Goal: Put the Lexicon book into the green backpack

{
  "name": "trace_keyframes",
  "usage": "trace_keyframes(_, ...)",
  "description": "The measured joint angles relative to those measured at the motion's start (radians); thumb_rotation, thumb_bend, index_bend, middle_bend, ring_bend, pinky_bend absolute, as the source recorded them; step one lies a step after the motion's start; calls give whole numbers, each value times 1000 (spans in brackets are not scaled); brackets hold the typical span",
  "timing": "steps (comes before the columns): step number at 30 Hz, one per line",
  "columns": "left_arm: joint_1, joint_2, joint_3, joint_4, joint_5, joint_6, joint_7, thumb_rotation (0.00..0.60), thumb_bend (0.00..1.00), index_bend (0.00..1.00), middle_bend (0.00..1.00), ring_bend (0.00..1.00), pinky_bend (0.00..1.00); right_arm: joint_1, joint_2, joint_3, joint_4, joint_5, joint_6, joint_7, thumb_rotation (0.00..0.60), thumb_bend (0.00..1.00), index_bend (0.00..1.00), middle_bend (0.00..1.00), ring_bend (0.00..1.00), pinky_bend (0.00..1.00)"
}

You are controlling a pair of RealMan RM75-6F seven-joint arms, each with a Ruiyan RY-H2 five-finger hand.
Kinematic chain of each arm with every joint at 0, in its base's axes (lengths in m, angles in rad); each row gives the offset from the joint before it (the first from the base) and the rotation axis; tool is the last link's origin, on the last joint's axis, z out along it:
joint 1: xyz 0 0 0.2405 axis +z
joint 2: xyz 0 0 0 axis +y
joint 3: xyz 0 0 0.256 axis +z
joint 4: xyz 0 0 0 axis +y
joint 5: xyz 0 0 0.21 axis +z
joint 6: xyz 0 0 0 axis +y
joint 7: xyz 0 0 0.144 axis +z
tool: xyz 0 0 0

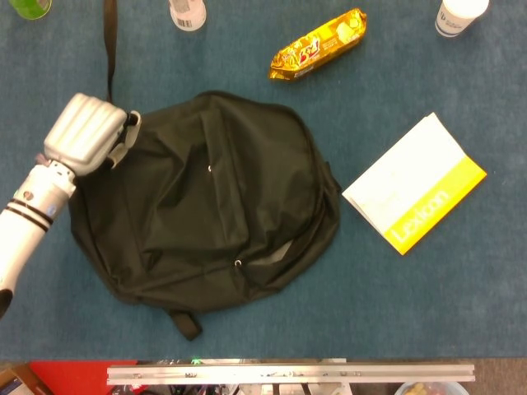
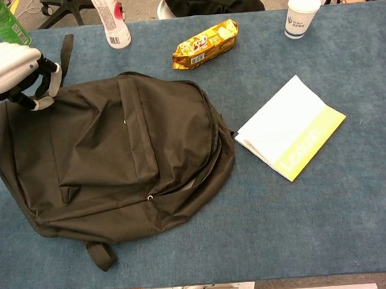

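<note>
We saw left hand point(image 1: 85, 133) grasping backpack point(image 1: 206, 197) at far-left edge; book point(image 1: 414, 183) lay well right, untouched.

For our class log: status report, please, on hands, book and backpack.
Left hand grips backpack at its top edge; right hand not in view. Lexicon book flat on table, right of backpack, untouched. Nothing lies between them.

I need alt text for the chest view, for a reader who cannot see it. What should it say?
The robot's left hand grips the top edge of a dark green backpack lying flat on a blue table. The white and yellow Lexicon book lies apart to its right; a gold snack pack, a paper cup and bottles stand behind.
</note>
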Motion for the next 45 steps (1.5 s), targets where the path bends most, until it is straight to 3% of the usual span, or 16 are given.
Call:
trace_keyframes(13, -113, -123, -66, 130, -30, 1, 177, 600, 294, 601, 688, 710, 872, -9, -1, 0, -1, 2, 5, 4, 600, 290, 253, 383, 268, 454)
trace_keyframes(15, -126, -140, -73, 157, -38, -1, 198, 600, 294, 535, 620, 627, 812, -10, -1, 0, -1, 4, 4, 5, 600, 290, 253, 384, 268, 454)
trace_keyframes(22, -142, -167, -90, 195, -117, -15, 248, 600, 294, 272, 240, 238, 495, -13, 1, 0, 2, 7, 2, 12, 600, 290, 253, 392, 268, 454)
trace_keyframes(29, -97, -129, -93, 135, -162, 26, 224, 600, 293, 249, 195, 194, 434, -8, -2, -1, 9, 3, -10, 18, 600, 289, 253, 395, 268, 454)
trace_keyframes(37, 9, -5, -20, -47, -103, 113, 123, 600, 293, 264, 206, 200, 434, 16, -14, 0, 22, 3, -48, 18, 600, 290, 253, 395, 268, 454)
trace_keyframes(45, 113, 56, 122, -119, 63, 206, 54, 600, 293, 239, 207, 200, 411, 36, -29, -1, 26, 2, -76, 5, 600, 290, 253, 395, 268, 454)
